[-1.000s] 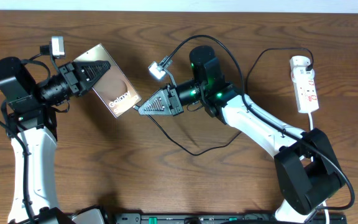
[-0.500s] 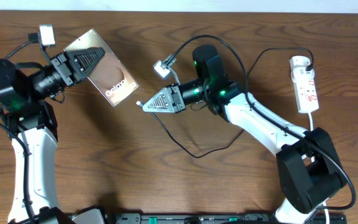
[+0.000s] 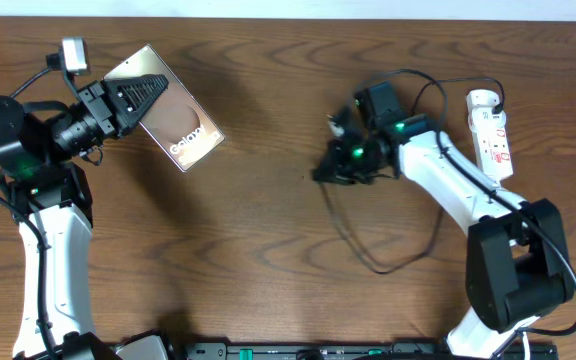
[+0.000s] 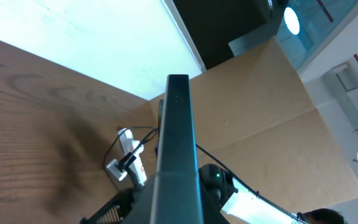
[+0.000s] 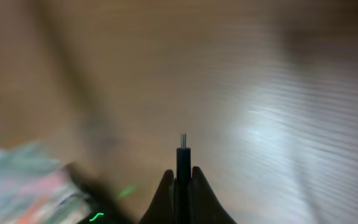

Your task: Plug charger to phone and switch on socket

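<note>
The bronze-brown phone (image 3: 178, 128) with white "Galaxy" lettering is held off the table at the upper left by my left gripper (image 3: 133, 100), which is shut on its upper end. In the left wrist view the phone (image 4: 178, 149) shows edge-on between the jaws. My right gripper (image 3: 330, 168), blurred, is right of centre and well apart from the phone. It is shut on the charger's connector (image 5: 183, 152), whose small tip points forward. The black charger cable (image 3: 368, 262) loops over the table toward the white socket (image 3: 494, 135) at the far right.
A white cord (image 3: 501, 192) runs from the socket's near end behind the right arm. The socket also shows small in the left wrist view (image 4: 131, 163), with the right arm (image 4: 241, 199) near it. Wooden table (image 3: 218, 260) all round.
My right gripper has swung right, away from the phone and toward the socket, with the connector still in it. My left gripper lifted the phone slightly up-left, then held still.
</note>
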Robot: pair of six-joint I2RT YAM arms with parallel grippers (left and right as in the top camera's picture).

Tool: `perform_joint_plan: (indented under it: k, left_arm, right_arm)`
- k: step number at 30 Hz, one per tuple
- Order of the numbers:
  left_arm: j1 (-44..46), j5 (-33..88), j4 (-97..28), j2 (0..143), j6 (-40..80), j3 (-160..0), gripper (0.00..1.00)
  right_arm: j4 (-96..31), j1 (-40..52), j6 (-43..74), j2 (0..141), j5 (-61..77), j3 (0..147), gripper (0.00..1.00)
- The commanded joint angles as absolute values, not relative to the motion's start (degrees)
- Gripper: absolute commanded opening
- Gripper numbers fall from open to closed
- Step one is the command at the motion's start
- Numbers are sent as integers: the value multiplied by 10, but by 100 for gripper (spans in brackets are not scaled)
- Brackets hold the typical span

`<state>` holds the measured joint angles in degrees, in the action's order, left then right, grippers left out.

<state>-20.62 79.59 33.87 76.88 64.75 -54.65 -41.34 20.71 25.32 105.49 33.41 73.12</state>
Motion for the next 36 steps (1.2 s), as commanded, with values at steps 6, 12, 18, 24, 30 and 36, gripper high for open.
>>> perform_joint_plan:
  k: [6, 12, 18, 24, 30, 36]
  left_arm:
    - [-208, 803, 346, 767, 654, -554, 7]
    - [-208, 805, 346, 767, 655, -554, 7]
    - [-208, 806, 346, 767, 655, -554, 7]
    - [-208, 806, 346, 767, 655, -554, 7]
    - [-208, 810, 346, 767, 655, -554, 7]
    - [-208, 810, 346, 767, 655, -554, 7]
  right_arm:
    - [-548, 199, 220, 1057, 39, 749, 1]
    - [-571, 203, 239, 1059, 41, 724, 1]
    - [-574, 204, 248, 1060, 47, 682, 1]
    - [-553, 210, 257, 1060, 57, 633, 1]
    - [-516, 221, 261, 1060, 87, 583, 1]
    - [-492, 235, 272, 1060, 96, 557, 1]
